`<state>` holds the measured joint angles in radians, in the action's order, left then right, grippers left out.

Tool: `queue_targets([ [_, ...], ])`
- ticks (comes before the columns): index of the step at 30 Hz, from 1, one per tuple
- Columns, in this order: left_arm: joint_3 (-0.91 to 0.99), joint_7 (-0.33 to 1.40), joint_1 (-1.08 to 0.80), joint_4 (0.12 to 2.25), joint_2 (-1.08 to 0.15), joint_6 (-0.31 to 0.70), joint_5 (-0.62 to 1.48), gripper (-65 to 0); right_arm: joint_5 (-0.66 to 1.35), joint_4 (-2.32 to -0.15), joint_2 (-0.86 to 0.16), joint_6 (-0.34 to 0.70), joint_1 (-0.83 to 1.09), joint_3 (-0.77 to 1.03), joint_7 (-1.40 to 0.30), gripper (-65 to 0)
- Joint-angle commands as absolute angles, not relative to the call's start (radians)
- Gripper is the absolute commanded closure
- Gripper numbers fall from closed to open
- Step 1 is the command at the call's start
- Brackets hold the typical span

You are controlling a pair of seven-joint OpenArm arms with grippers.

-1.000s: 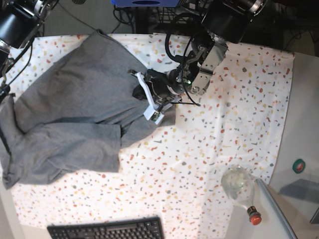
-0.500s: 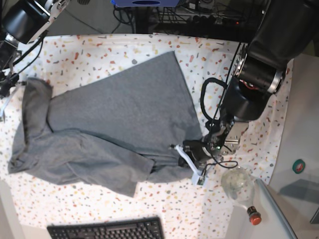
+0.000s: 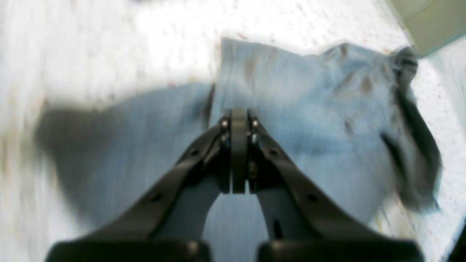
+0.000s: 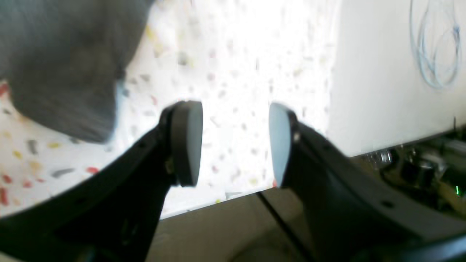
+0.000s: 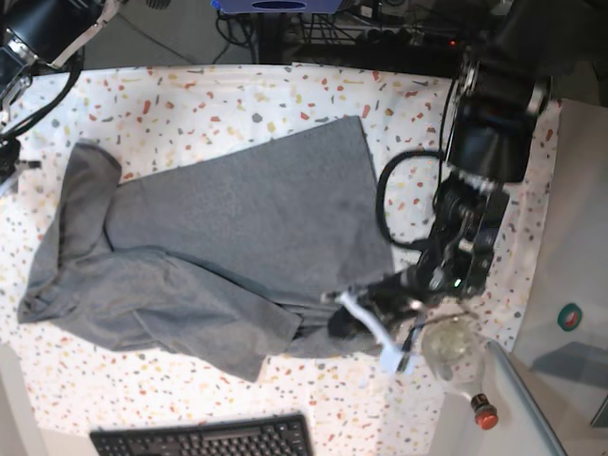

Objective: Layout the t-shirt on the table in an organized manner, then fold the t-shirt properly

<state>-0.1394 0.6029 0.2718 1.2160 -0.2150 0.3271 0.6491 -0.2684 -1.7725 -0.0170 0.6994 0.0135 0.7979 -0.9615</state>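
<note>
Speckled table (image 5: 313, 90), one grey t-shirt (image 5: 218, 247), two claws, left claw (image 3: 238, 125) empty above fabric

The table (image 5: 285, 95) bears the rumpled t-shirt (image 5: 218, 247).

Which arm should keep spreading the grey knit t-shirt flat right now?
Left. The left gripper is shut and empty above the heather-grey knit t-shirt. The right gripper is open and empty above the speckled white table.
</note>
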Motion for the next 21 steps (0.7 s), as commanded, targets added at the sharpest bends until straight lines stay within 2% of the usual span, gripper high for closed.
queue_targets([
  [1, -0.082, 0.593, 0.197, 1.326, -0.225, 0.335, 0.679, 0.0, -0.259, -1.788, -0.036, 0.698, -0.005, 0.799, -0.935, -28.4],
  [2, -0.028, 0.596, 0.110, 1.400, -0.226, 0.335, 0.688, -3.3, -0.259, -1.787, -0.038, 0.698, -0.001, 0.800, -0.932, -28.4],
  [4, 0.090, 0.596, -0.070, 1.521, -0.222, 0.335, 0.688, -23.4, -0.259, -1.788, -0.038, 0.698, 0.007, 0.797, -0.932, -28.4],
  [6, 0.163, 0.596, -0.202, 1.577, -0.209, 0.338, 0.697, -34.4, -0.257, -1.788, -0.038, 0.698, 0.012, 0.796, -0.931, -28.5],
  [7, 0.179, 0.596, -0.245, 1.590, -0.200, 0.340, 0.697, -36.5, -0.257, -1.788, -0.036, 0.698, 0.012, 0.796, -0.931, -28.5],
  [12, 0.188, 0.599, -0.378, 1.595, -0.150, 0.341, 0.699, -37.4, -0.257, -1.765, -0.035, 0.698, 0.013, 0.753, -0.931, -28.5],
  [21, 0.193, 0.602, -0.375, 1.500, -0.073, 0.340, 0.699, -37.4, -0.257, -1.751, -0.030, 0.698, 0.013, 0.743, -0.931, -28.5],
])
